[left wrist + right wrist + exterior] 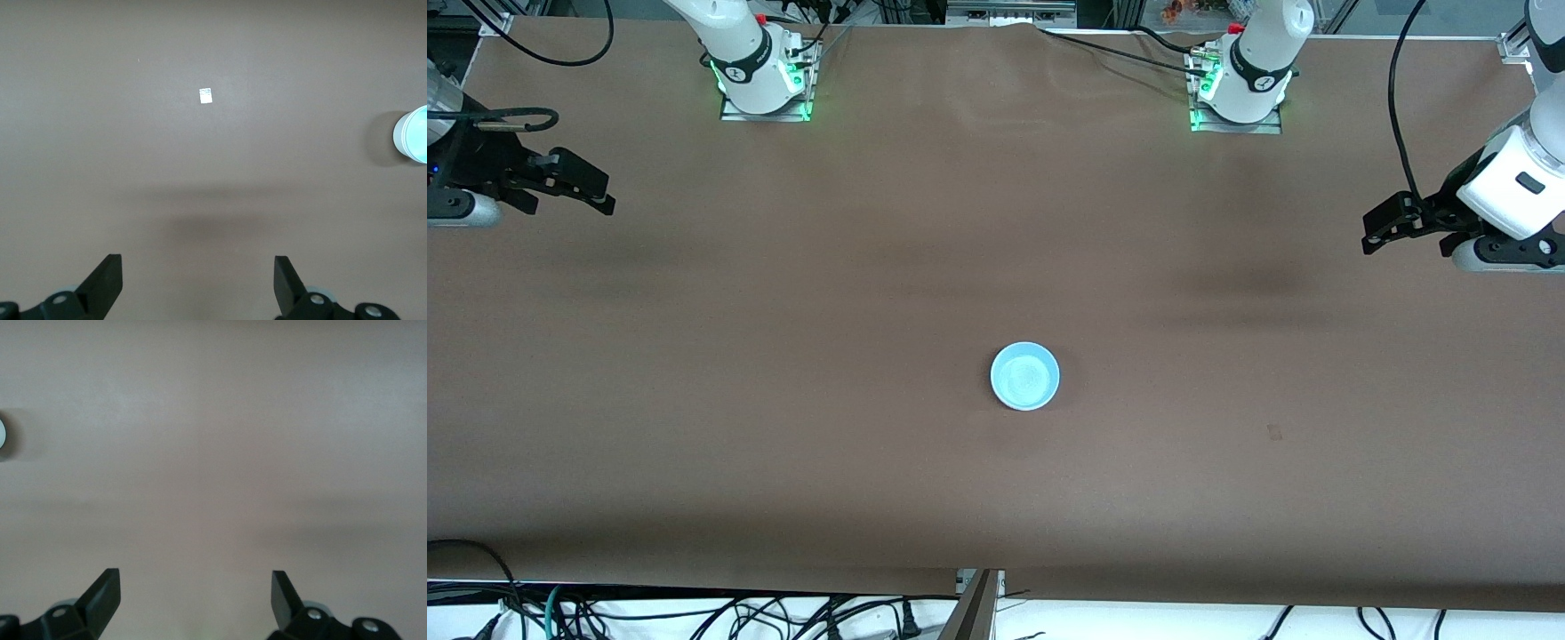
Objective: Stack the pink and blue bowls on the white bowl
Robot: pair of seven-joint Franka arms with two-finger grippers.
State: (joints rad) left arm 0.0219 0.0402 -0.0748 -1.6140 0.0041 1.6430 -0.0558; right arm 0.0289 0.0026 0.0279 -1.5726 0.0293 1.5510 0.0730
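I see blue bowl (1024, 376) mid table (783, 356). Left claw (1376, 233) spread, waiting over its end; right claw (596, 191) spread, over its own.

No legible text or labels

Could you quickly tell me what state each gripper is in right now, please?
Left gripper: open, holding nothing, over bare table.
Right gripper: open, holding nothing, over bare table.

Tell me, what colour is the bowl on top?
Light blue bowl, seen best in the front view.
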